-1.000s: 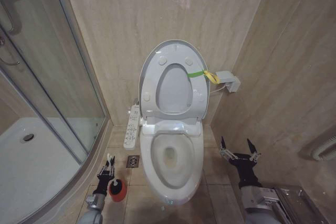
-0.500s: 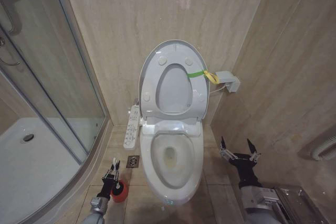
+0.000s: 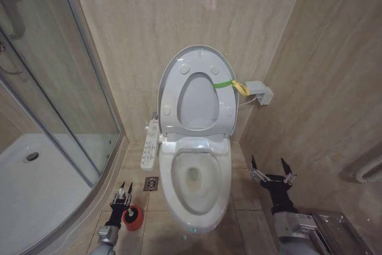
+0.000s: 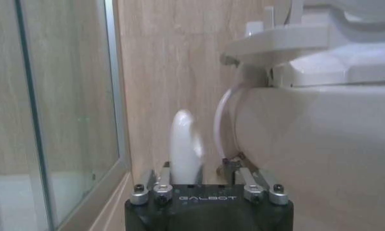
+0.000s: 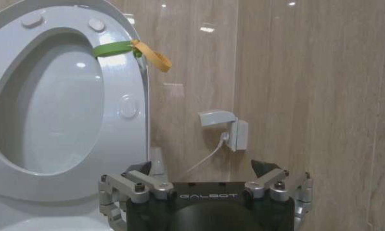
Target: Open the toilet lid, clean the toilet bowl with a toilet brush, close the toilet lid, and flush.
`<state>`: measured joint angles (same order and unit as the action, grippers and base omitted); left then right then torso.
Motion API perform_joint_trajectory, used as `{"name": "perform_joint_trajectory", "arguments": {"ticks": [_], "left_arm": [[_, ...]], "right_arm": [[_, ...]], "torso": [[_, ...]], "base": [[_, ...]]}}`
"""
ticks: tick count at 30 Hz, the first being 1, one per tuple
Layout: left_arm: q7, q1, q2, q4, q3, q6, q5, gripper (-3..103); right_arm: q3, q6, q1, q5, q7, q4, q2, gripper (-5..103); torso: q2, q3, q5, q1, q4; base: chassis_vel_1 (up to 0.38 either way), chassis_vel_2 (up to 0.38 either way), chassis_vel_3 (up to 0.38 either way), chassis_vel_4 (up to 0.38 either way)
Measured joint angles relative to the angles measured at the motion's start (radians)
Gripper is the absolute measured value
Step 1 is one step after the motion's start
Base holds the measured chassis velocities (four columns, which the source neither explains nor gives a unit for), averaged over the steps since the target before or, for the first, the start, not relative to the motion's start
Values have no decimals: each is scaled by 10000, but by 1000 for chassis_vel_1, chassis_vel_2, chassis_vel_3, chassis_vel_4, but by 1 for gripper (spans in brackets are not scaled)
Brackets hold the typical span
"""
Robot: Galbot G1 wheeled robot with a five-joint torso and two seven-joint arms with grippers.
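Left pincer (image 3: 123,196) sits low over the floor beside the toilet, the arm reaching up from the bottom edge of the head view with the fingers pointing toward the back wall. In the left wrist view the white handle of the toilet brush (image 4: 184,147) stands upright between its fingers, but whether they press on it I cannot tell. The red cup holder (image 3: 132,217) rests on the floor tiles just beside that arm, close to the foot of the toilet. A floor drain (image 3: 151,183) lies just ahead of the pincer, and the glass shower screen (image 3: 65,88) stands close on the arm's outer side.

The right pincer (image 3: 271,171) hovers on the other side of the toilet, pointing forward, its fingers spread wide apart with nothing between them.

The toilet lid (image 3: 196,91) stands upright against the wall with the ring seat raised against it, a green-and-yellow strap (image 3: 231,85) hanging off its right edge. The toilet bowl (image 3: 195,180) lies open below. A white buttoned side panel (image 3: 150,144) runs along the bowl's left, and a small white wall box (image 3: 260,92) sits near the strap.
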<state>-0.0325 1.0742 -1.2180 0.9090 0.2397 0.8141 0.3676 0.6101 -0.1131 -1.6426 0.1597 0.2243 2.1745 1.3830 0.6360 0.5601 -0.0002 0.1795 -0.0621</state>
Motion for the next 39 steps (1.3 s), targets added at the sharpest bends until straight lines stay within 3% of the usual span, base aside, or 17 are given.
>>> {"name": "perform_joint_trajectory", "arguments": {"ticks": [7,8,13,14,19,22,32,39], "left_arm": [[112,693,24,822,261,-2,-259,44],[179,997,26,1213,358,-2,-374,72],[375,1888,99,2642,767,-87,-728,72],[401,2010,122,2868,843,-101,-768,97],[536,2523,255,3867,1197,-168,-884,97],[593,3260,384,5422,1777,-444,-1053,100],[655,5122,428,8092,2924,-906,-1214,100],[1016,6569,276,10315,3617,-1246,-1515,100]], "right_arm": [[0,0,0,0,0,0,0,100],[0,0,0,0,0,0,0,100],[0,0,0,0,0,0,0,100],[0,0,0,0,0,0,0,100],[0,0,0,0,0,0,0,100],[0,0,0,0,0,0,0,100],[0,0,0,0,2,0,0,100],[0,0,0,0,0,-1,0,100]], "torso": [[0,0,1,0,0],[0,0,0,0,0],[0,0,1,0,2],[0,0,0,0,3],[0,0,2,-1,0],[0,-1,3,-1,-2],[0,-1,2,-3,1],[0,-1,1,-3,0]], "base": [[0,0,0,0],[0,0,0,0],[0,0,0,0],[0,0,0,0],[0,0,0,0],[0,0,0,0],[0,0,0,0],[0,0,0,0]]}}
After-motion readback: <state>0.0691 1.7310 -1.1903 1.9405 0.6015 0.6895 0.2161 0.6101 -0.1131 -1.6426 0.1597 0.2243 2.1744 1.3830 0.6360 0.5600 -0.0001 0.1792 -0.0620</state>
